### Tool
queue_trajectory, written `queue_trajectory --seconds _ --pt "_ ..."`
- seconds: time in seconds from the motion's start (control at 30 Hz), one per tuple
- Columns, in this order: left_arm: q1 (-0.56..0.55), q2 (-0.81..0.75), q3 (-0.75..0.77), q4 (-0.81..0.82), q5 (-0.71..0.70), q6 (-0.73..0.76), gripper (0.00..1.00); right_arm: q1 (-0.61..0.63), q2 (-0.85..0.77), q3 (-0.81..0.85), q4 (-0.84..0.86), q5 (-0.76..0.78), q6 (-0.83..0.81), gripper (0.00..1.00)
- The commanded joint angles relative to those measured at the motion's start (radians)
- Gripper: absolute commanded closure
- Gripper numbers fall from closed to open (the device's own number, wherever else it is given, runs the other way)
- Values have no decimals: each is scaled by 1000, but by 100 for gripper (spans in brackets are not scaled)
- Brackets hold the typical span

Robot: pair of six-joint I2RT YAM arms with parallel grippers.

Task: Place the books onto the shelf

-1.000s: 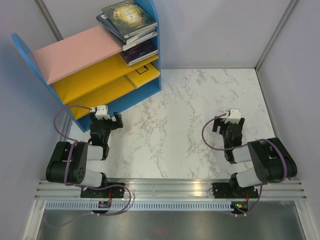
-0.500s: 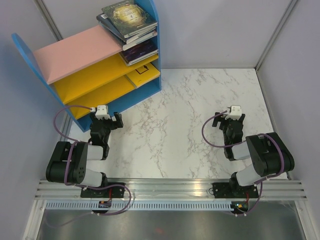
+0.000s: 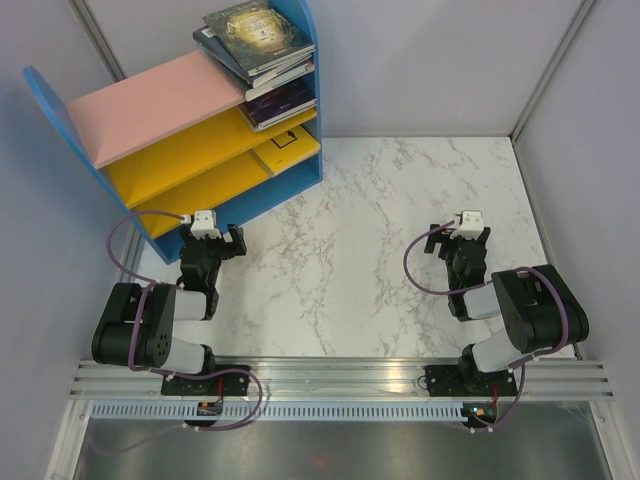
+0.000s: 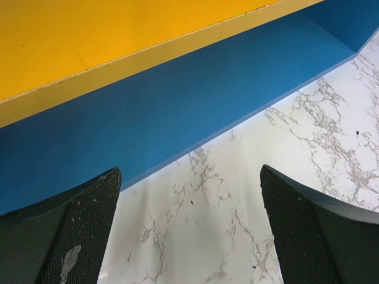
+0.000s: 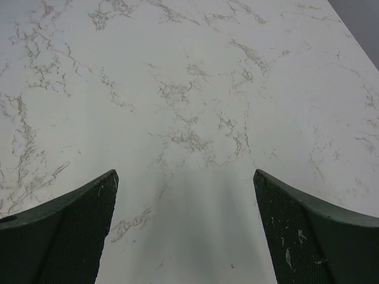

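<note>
Straight ahead of the wide-spread left claw (image 4: pixel 188 171), close by: small bookcase with blue sides and yellow boards (image 4: pixel 148 118), barring the way forward. To its right, bare white marble tabletop (image 5: pixel 189 89). Ahead of the wide-spread right claw (image 5: pixel 185 174), open marble up to the grey booth wall (image 3: pixel 430 60), well apart.

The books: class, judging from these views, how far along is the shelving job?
Done: a dark stack lies on the pink top board of the shelf, more books on the upper yellow board, a yellow book on the lower. In hand: nothing; left gripper and right gripper stand open, empty. Left: seemingly nothing; no book shows on the table.
</note>
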Motion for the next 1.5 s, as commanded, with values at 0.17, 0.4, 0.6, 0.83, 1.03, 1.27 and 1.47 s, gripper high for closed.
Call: queue_trajectory --seconds 0.17,0.4,0.6,0.83,1.03,1.27,1.47 --pt "4 0 0 70 -4 56 0 -4 -1 21 49 -24 -3 2" --pt "4 0 0 70 -6 58 0 -6 0 21 50 -24 -3 2" --pt "4 0 0 70 -4 58 0 -23 2 33 31 -58 -3 2" --pt "4 0 1 70 -4 56 0 -24 2 33 31 -58 -3 2" --pt "4 0 0 70 -4 58 0 -24 2 33 31 -58 -3 2" --pt "4 0 0 70 -4 56 0 -24 2 32 31 -58 -3 2" --pt "4 0 0 70 -4 58 0 -26 6 35 29 -61 -3 2"
